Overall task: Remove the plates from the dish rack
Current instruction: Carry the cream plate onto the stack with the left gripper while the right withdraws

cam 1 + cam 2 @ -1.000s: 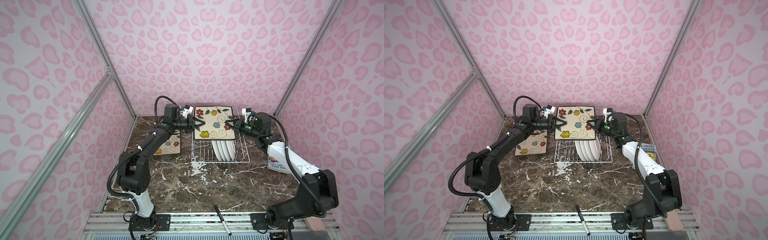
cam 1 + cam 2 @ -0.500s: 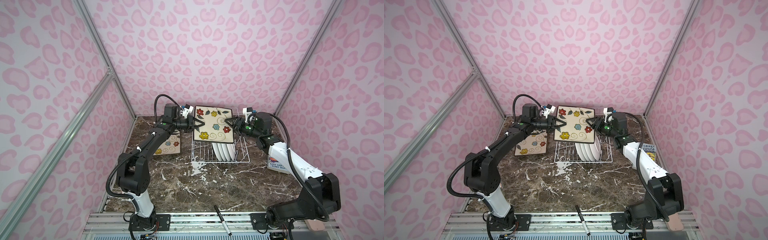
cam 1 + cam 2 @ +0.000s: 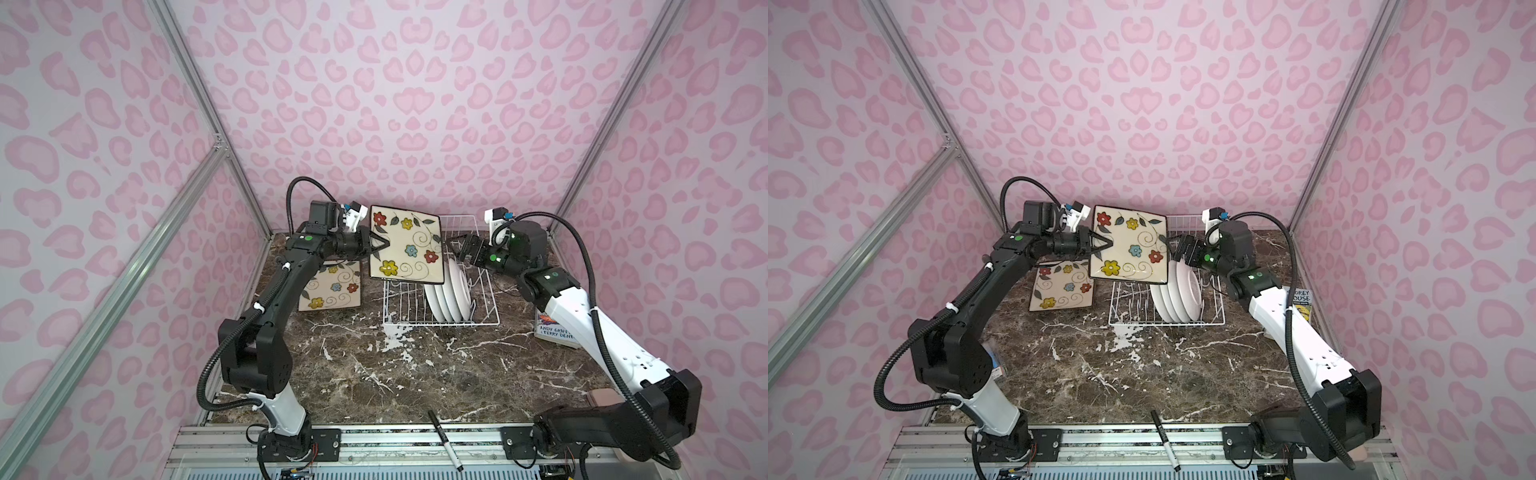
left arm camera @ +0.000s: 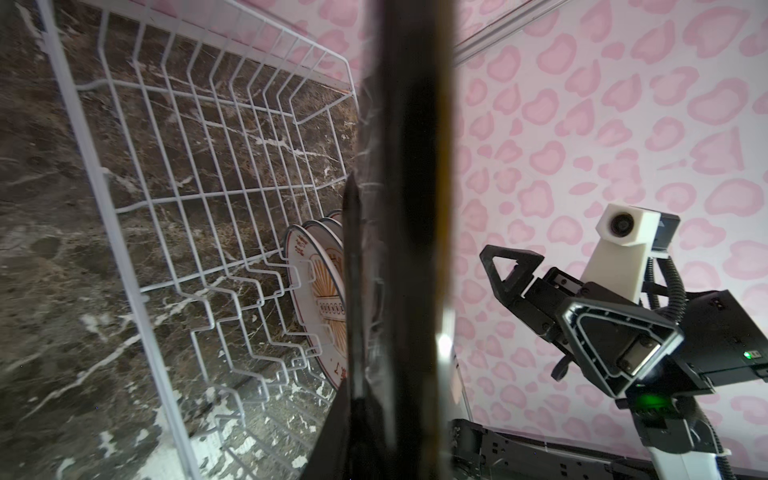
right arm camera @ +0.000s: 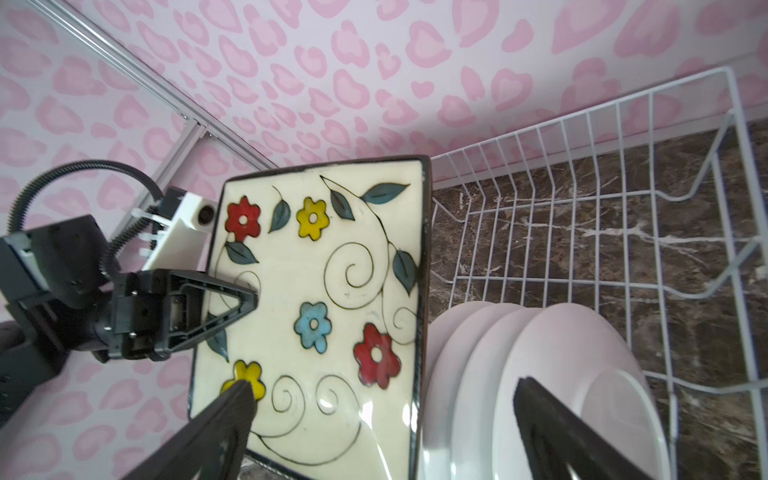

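1. Your left gripper (image 3: 384, 243) is clamping the flowered plate (image 3: 409, 245) by its edge, holding it upright above the dish rack (image 3: 407, 325) at the bench's (image 3: 415, 374) far edge.
2. Your right gripper (image 3: 456, 248) is hanging open just beside that plate, not touching.
3. A second square plate (image 3: 330, 286) is lying unloaded near the far left corner; four round plates (image 3: 449, 291) are waiting in the rack.

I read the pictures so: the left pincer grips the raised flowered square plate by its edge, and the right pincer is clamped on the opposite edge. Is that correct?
Not quite. The left pincer does grip the raised flowered square plate by its edge, but the right pincer is not clamped on it: the right wrist view shows its jaws wide open, off the plate.
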Controlling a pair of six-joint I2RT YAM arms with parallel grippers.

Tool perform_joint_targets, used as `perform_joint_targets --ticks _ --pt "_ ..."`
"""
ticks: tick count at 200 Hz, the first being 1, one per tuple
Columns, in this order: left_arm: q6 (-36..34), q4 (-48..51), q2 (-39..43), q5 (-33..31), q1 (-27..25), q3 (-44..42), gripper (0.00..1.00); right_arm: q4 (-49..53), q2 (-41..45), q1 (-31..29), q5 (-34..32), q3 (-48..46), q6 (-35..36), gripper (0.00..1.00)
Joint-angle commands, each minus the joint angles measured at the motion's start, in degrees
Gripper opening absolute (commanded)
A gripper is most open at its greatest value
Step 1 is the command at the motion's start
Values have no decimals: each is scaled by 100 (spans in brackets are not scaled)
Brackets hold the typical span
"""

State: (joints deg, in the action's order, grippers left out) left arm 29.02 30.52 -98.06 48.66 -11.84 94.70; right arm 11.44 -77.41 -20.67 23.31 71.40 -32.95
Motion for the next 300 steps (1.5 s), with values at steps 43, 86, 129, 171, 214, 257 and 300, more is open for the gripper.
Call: perform_joint_targets --ticks 43,86,129,171,214,257,300 --pt "-1392 1471 192 -588 404 871 4 455 17 -526 -816 209 1156 99" --pt "-1568 1635 461 -736 843 888 3 506 -146 -976 -1018 282 1535 99" --pt "-1854 2034 510 -876 1317 915 4 971 -433 -1390 -1444 644 1998 99" --pt "-1925 1912 482 -792 1863 654 3 1353 -806 -1597 -1476 1059 2182 99" --pt "-2156 1924 137 -604 2277 576 3 1356 -1058 -1684 -1296 1202 2196 99" --pt "-2395 1872 -240 -714 2437 408 3 1578 -1334 -1761 -1246 1546 2295 99" --pt "-2670 1777 -694 -614 2555 445 3 1529 -1448 -1836 -1373 1563 2451 99"
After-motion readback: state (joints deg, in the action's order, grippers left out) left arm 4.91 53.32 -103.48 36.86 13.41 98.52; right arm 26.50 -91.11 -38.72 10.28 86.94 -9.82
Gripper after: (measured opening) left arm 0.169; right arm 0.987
